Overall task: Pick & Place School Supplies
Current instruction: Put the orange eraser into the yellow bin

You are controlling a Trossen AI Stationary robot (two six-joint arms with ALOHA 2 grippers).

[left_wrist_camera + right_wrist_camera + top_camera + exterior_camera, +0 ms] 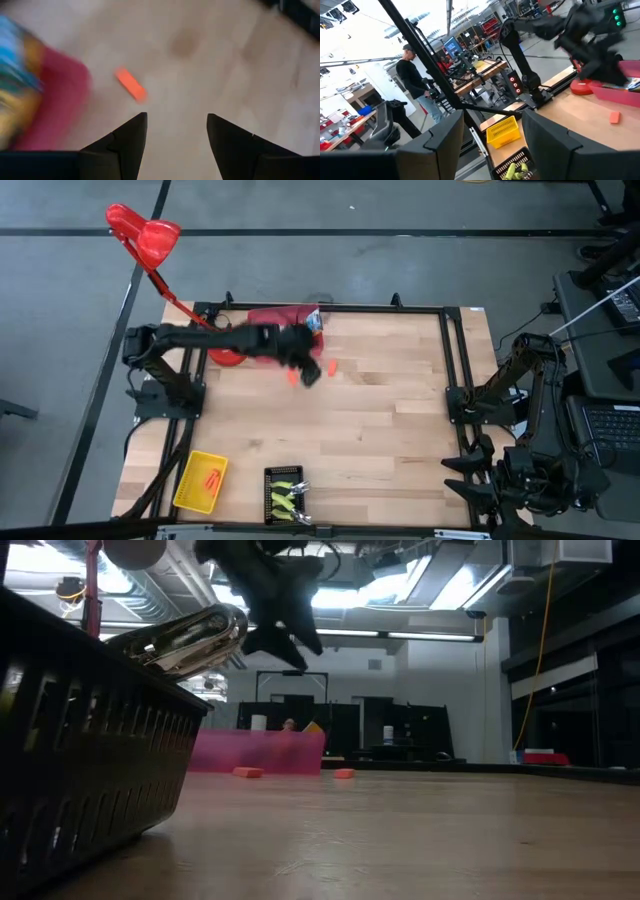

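My left gripper is open and hovers above the table beside the red tray, touching nothing. In the high view it sits between two stubby orange pieces that lie flat on the wood. One orange piece lies just ahead of its fingers. A printed box rests inside the red tray. My right gripper is open and parked off the table's right near corner.
A yellow tray with orange pieces and a black tray with yellow-green-handled tools stand at the near edge. A red desk lamp rises at the far left. A person stands beyond the table.
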